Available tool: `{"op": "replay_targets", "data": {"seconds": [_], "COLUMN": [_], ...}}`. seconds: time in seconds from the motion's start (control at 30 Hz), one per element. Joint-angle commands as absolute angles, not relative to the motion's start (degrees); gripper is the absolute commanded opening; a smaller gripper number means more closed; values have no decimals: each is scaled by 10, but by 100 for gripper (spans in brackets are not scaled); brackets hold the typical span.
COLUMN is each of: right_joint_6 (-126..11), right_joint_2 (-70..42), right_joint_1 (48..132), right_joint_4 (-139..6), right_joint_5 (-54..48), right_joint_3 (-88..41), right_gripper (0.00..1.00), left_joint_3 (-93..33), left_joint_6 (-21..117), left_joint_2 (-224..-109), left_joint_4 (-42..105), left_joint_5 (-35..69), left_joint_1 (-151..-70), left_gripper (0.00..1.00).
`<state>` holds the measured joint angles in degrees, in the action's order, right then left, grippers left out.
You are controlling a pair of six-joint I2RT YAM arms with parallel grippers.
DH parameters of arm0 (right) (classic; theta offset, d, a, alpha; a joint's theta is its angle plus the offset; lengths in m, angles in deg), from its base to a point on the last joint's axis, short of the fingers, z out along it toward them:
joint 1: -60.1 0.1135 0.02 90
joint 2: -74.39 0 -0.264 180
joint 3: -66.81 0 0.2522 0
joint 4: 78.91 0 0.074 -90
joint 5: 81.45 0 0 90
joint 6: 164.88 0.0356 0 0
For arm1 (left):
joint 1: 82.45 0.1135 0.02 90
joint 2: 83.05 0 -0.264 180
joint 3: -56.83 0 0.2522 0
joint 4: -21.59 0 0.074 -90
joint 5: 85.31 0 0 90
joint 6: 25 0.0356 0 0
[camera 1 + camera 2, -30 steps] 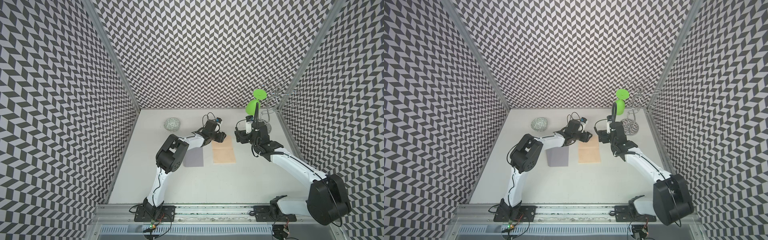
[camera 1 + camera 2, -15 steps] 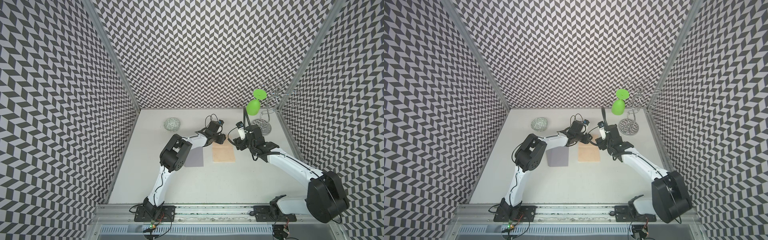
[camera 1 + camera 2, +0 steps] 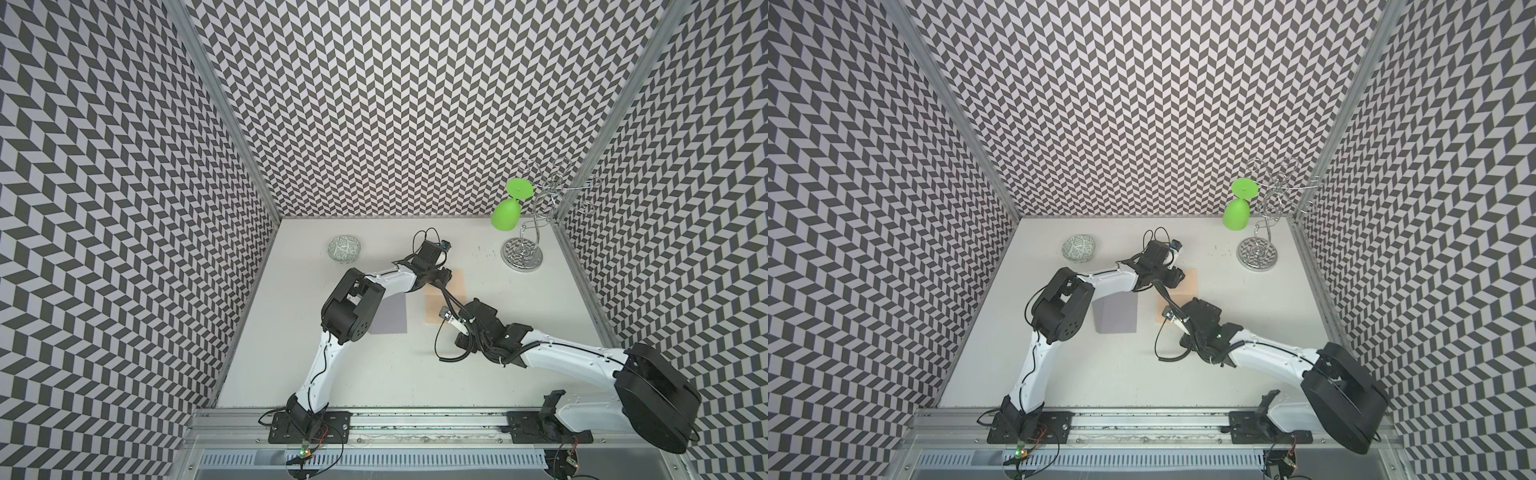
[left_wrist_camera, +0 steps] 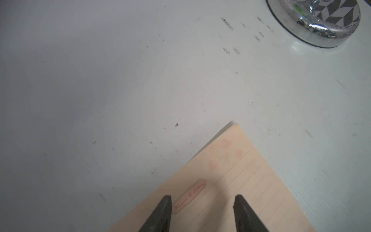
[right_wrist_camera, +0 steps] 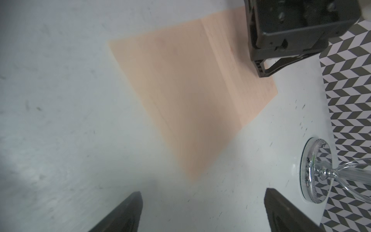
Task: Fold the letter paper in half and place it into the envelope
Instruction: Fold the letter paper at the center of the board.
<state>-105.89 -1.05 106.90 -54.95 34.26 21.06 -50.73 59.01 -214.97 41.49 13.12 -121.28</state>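
Observation:
The peach letter paper [image 3: 457,284] [image 3: 1188,279] lies flat on the white table, a crease running across it [image 5: 220,70]. Left of it lies the grey-lavender envelope [image 3: 388,318] [image 3: 1116,316], partly under the left arm. My left gripper [image 3: 448,277] [image 3: 1177,276] is over the paper's far left part. Its jaws stand open above the printed label [image 4: 190,194], nothing between the fingers [image 4: 165,213]. My right gripper [image 3: 451,301] [image 3: 1170,300] hovers above the paper's near side. It is wide open over bare table [image 5: 202,192], close to a paper corner.
A patterned bowl [image 3: 343,249] sits at the back left. A chrome stand [image 3: 521,257] [image 4: 315,22] [image 5: 315,170] holding an upside-down green glass [image 3: 505,216] is at the back right. Chevron walls close three sides.
The right arm swung from the back, near the stand, to the paper's near side, and its jaws opened wider. The left gripper stayed over the paper's far left part and narrowed slightly.

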Motion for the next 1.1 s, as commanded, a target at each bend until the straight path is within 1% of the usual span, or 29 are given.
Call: {"op": "replay_targets", "data": {"seconds": [0.0, 0.2, 0.37, 0.57, 1.07], "right_joint_6": [-1105, -1149, -1161, -1166, -1170], "right_joint_2": [-4, -34, -74, -115, -162], "right_joint_1": [1083, 1096, 1103, 1107, 1107], "right_joint_4": [-618, -654, -679, -716, -769], "right_joint_5": [417, 450, 453, 461, 471], "right_joint_3": [230, 250, 241, 238, 233], "right_gripper": [96, 95, 94, 93, 92], "left_joint_3": [-509, -512, -513, -512, -507], "left_joint_6": [600, 610, 618, 623, 630], "left_joint_2": [-2177, -2178, -2177, -2178, -2174], "left_joint_4": [476, 484, 492, 499, 505], "left_joint_5": [137, 137, 139, 144, 157], "left_joint_1": [-1220, -1220, -1221, -1224, -1230], "left_gripper": [53, 52, 52, 52, 52]}}
